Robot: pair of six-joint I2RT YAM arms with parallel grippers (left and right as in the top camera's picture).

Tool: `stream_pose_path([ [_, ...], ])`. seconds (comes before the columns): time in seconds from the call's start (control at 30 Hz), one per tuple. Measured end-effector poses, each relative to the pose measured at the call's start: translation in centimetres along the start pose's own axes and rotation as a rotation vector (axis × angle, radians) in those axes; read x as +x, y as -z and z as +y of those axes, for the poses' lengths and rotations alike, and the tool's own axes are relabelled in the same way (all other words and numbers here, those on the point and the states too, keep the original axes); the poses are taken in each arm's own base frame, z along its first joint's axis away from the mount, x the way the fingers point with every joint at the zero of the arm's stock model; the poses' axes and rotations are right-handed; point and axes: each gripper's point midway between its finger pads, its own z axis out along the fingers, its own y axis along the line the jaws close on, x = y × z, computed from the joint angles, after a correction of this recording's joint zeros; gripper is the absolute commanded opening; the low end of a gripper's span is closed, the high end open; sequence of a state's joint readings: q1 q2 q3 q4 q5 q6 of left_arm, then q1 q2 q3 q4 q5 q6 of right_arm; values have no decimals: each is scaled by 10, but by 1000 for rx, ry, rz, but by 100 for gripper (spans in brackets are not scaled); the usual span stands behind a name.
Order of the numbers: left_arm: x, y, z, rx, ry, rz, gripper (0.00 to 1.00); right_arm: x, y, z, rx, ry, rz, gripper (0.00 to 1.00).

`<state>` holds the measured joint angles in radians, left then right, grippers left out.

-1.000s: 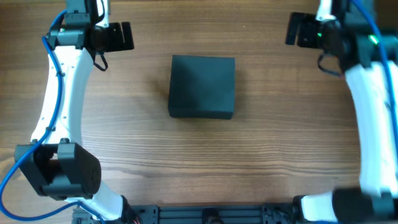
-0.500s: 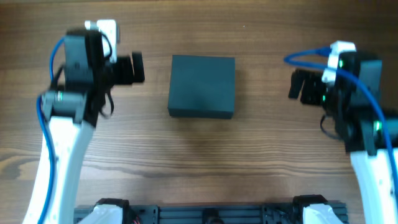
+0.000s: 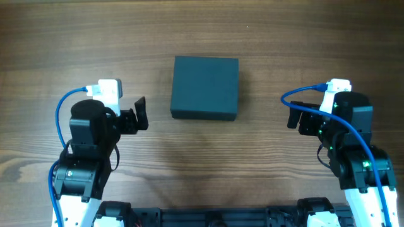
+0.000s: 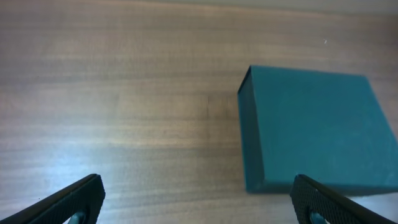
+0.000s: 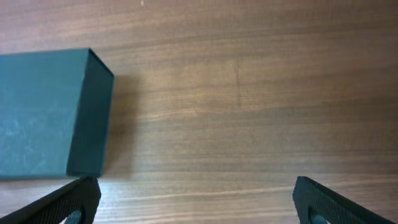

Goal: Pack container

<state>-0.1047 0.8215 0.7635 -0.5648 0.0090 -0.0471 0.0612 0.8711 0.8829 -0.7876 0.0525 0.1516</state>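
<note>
The container lies on the table, about in the middle. The left gripper is at its left and the right gripper at its right, both apart from it.

A wooden table fills every view, mid-brown with darker grain streaks running from side to side. A tiny pale speck sits on its far part, and soft shadows fall across the boards.

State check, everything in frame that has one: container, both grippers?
container: lid shut, flat on the table, nothing touching it.
left gripper: open, empty, clear of the container's left side.
right gripper: open, empty, clear of its right side.
</note>
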Motion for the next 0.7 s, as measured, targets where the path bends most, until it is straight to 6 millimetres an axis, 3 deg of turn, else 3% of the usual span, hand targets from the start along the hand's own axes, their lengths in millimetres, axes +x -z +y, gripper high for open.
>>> stream_pose_path([
  [0.3, 15, -9, 2, -9, 1, 77, 100, 5, -11, 0, 6, 6, 42, 100],
  [0.7, 30, -26, 4, -18, 1, 158, 100, 21, -48, -1, 26, 16, 173, 100],
])
